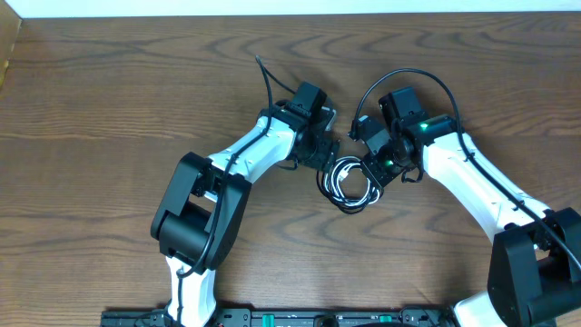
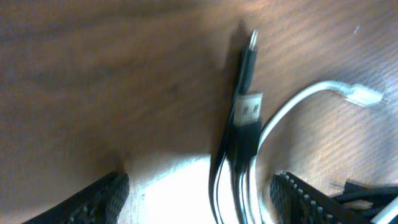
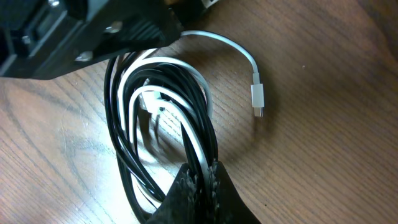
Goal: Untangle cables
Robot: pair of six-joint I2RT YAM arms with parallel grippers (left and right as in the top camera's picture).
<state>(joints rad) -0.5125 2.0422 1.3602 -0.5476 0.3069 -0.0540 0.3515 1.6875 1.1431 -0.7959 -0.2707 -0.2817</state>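
Observation:
The black cable [image 1: 338, 184] and the white cable [image 1: 349, 179] lie coiled together in one bundle between the two arms. My left gripper [image 1: 323, 151] is open at the bundle's upper left. In the left wrist view its fingers [image 2: 200, 185] straddle strands of both cables. The black cable's USB plug [image 2: 249, 107] and the white cable's end plug [image 2: 364, 96] lie ahead on the wood. My right gripper [image 1: 376, 170] is at the bundle's right edge. In the right wrist view it [image 3: 204, 175] is shut on black [image 3: 118, 106] and white strands. The white plug [image 3: 257, 96] lies free.
The table is dark brown wood [image 1: 109, 100]. Thicker black arm wires [image 1: 266, 77] arc above the right wrist [image 1: 408, 74] and run up from the left arm. The left arm's body [image 3: 74, 31] fills the top left of the right wrist view. A pale wall edge runs along the far side [image 1: 290, 7].

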